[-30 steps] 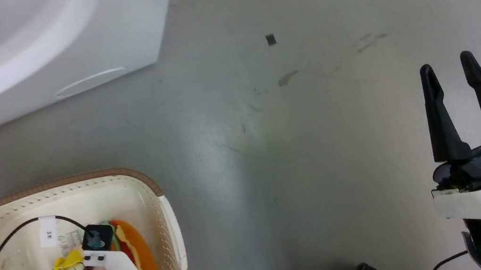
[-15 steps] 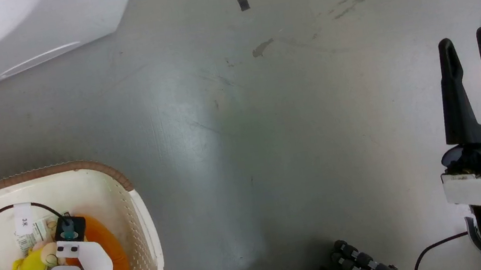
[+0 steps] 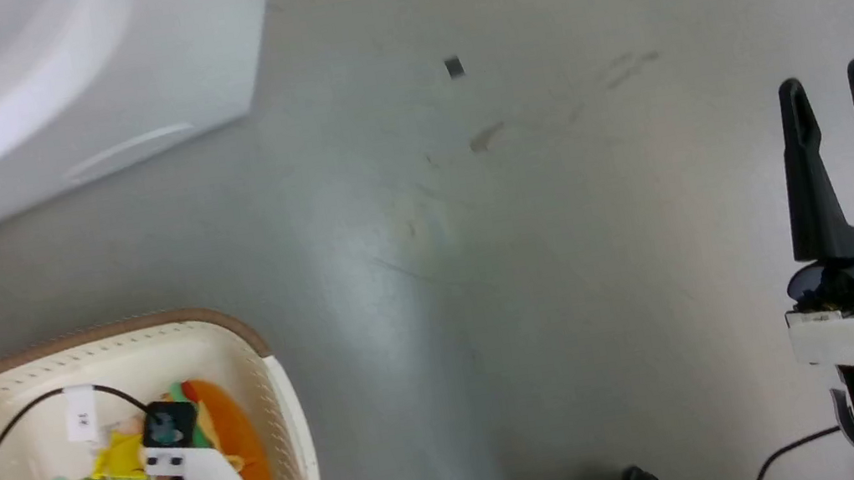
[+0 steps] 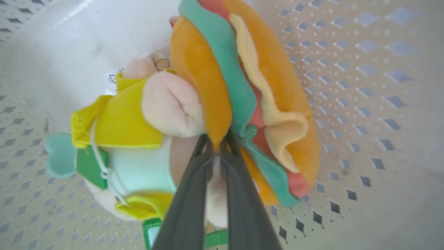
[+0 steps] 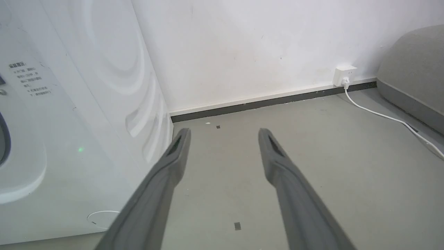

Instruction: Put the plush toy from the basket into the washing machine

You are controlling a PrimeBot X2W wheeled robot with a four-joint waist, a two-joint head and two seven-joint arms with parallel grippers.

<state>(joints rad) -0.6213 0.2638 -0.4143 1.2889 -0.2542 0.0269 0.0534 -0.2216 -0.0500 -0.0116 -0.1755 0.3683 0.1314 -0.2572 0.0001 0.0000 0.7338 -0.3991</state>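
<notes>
Our left gripper pinches the plush toy by the basket's right wall; the washing machine awaits, and our right gripper gapes empty.

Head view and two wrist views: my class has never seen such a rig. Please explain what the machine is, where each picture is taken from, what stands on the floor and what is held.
This is a wheeled robot with two arms, each ending in a gripper with two long dark fingers. The head view looks down from its head at the grey floor. There stand a large white front-loading washing machine and a cream-white perforated plastic basket with a brown rim. The left wrist view looks along the left gripper, down in the basket, shut on the orange bun edge of a soft hamburger-shaped plush toy. The right wrist view looks along the right gripper, open and holding nothing.
</notes>
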